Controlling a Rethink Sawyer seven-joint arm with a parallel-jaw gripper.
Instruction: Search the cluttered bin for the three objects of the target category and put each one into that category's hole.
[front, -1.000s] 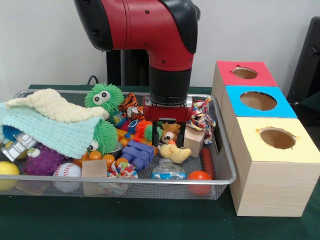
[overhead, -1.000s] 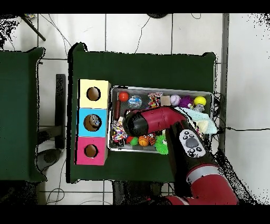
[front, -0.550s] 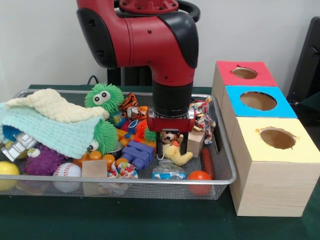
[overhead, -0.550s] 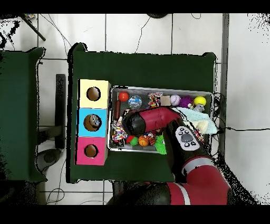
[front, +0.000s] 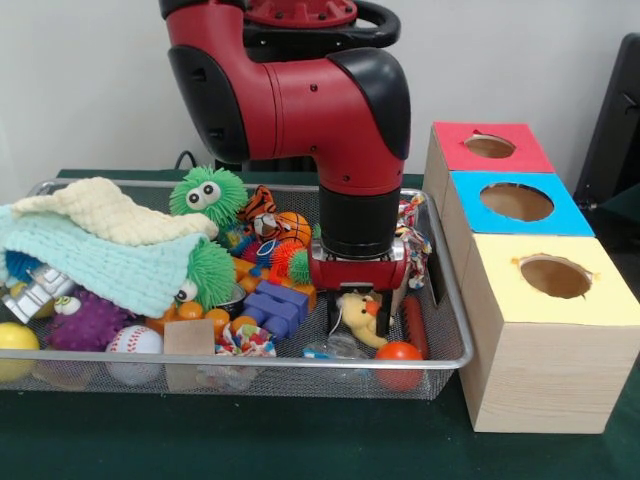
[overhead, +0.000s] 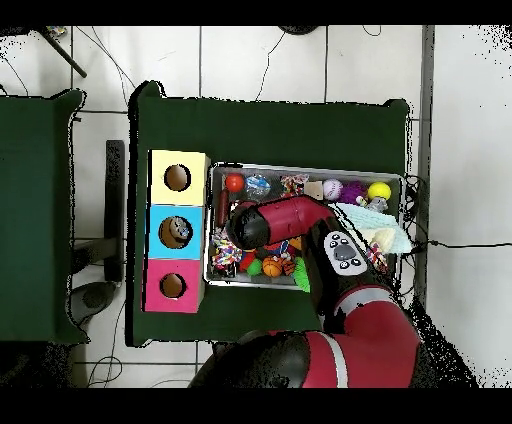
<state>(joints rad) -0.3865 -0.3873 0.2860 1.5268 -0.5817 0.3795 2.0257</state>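
Note:
My gripper (front: 358, 318) is low in the wire bin (front: 250, 362), near its front right. It is open, with a finger (front: 334, 320) on each side of a yellow plush duck (front: 360, 312). The duck lies between a blue block toy (front: 272, 304) and a red stick-shaped toy (front: 414, 325). Three boxes with round holes stand right of the bin: red (front: 452, 140), blue (front: 470, 195) and yellow (front: 500, 275). In the overhead view the arm (overhead: 270, 222) covers the gripper and the duck.
The bin also holds green fuzzy toys (front: 207, 192), a tiger plush (front: 262, 212), a knotted rope toy (front: 407, 238), a baseball (front: 134, 341), an orange ball (front: 400, 353), a wooden cube (front: 188, 338) and a pale blanket (front: 95, 250) at the left.
The arm has come down and shifted toward the bin's front right. The gripper dropped from above the toys to straddle the yellow duck.

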